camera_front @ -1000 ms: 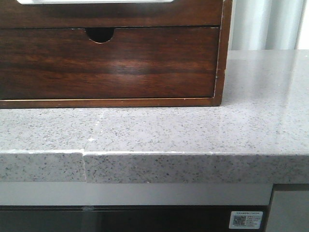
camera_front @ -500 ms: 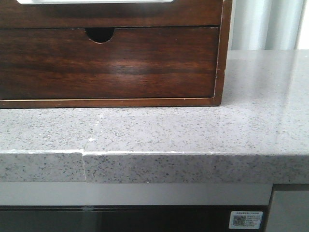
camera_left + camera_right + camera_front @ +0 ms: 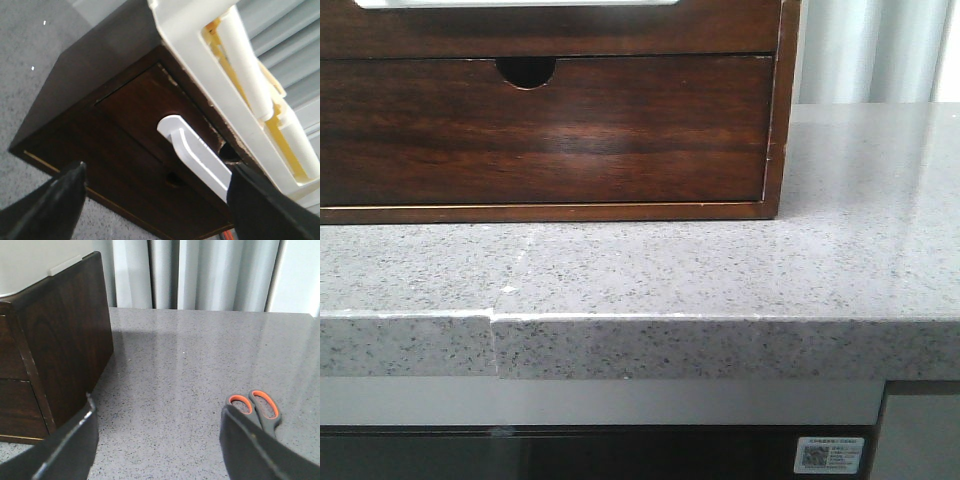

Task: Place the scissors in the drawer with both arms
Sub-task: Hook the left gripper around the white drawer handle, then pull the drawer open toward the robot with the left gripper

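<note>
Right end effector [image 3: 155, 440] spread wide, holding nothing. Scissors [image 3: 256, 412] flat on the grey worktop [image 3: 200, 355], just ahead of its right-hand finger, orange-lined handle loops farther off, long axis roughly along the reach, blades hidden behind that finger. Clearly the nearer arm for the pickup. Left end effector [image 3: 155, 200] also wide open and empty, facing the drawer [image 3: 150, 120], white handle [image 3: 195, 152] straight ahead between the fingers.
</note>
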{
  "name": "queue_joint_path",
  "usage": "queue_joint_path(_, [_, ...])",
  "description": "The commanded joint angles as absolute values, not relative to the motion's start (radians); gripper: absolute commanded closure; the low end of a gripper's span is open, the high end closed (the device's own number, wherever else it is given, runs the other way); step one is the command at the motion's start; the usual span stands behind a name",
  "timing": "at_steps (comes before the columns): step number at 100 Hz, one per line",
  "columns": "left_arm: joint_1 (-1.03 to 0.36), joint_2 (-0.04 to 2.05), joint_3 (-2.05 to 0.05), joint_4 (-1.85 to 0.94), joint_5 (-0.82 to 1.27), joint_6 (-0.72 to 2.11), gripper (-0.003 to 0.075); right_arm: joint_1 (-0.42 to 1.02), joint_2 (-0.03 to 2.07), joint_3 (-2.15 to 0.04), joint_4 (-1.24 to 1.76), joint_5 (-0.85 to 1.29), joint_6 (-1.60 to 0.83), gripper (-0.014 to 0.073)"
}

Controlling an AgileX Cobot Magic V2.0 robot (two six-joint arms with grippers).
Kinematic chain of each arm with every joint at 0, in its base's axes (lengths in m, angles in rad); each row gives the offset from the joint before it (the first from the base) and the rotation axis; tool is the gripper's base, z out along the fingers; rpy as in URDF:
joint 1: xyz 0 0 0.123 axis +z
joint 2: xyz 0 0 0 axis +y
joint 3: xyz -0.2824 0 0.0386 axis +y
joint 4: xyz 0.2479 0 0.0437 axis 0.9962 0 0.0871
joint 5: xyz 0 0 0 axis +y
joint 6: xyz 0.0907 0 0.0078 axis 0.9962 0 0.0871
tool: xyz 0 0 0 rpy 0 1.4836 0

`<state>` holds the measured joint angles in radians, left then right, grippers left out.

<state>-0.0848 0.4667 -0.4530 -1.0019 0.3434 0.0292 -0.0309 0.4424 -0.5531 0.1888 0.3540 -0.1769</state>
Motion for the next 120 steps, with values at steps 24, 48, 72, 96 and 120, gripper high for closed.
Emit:
queue_joint_path(24, [-0.093,0.751,-0.556,-1.458,0.459,0.447,0.0181,-0.036,0.455,-0.588,0.193,0.274,-0.184,0.0132])
queue_joint_path(48, [-0.093,0.914,-0.593,-1.797,0.627,0.755,0.0323,-0.036,0.455,-0.588,0.193,0.274,-0.184,0.0132])
queue_joint_path(72, [-0.093,1.064,-0.640,-1.868,0.749,0.848,0.0403,-0.036,0.455,-0.588,0.193,0.274,-0.184,0.0132])
queue_joint_path(96, [-0.093,1.164,-0.709,-1.868,0.800,0.874,0.0408,-0.036,0.455,-0.588,0.193,0.274,-0.184,0.0132])
queue_joint_path(120, [-0.093,1.238,-0.761,-1.868,0.873,0.873,0.0408,-0.036,0.455,-0.588,0.193,0.274,-0.184,0.0132])
